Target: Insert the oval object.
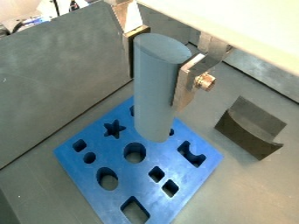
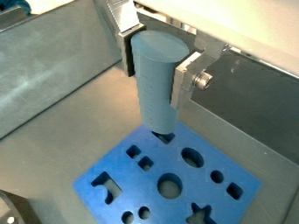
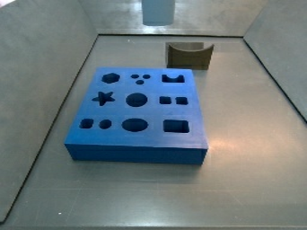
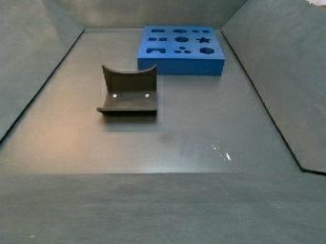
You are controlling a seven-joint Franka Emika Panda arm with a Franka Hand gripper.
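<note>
My gripper [image 1: 158, 72] is shut on the oval object [image 1: 156, 101], a smooth pale grey-blue peg held upright between the silver fingers [image 1: 191, 75]. It hangs above the flat blue board with shaped holes [image 1: 176, 171], with its lower end well clear of the board. Both wrist views show the gripper [image 2: 156, 74], the peg [image 2: 155, 101] and the board [image 2: 122, 188]. In a side view only the peg's lower end [image 3: 159, 11] shows, above and behind the board [image 3: 150, 135]. The gripper is out of view in a side view where the board [image 4: 181, 65] lies at the far end.
A brown arch-shaped block [image 3: 189, 55] lies on the grey floor beside the board, also seen in a wrist view [image 1: 251, 129] and a side view [image 4: 129, 93]. Grey walls [image 3: 54, 54] enclose the floor on all sides.
</note>
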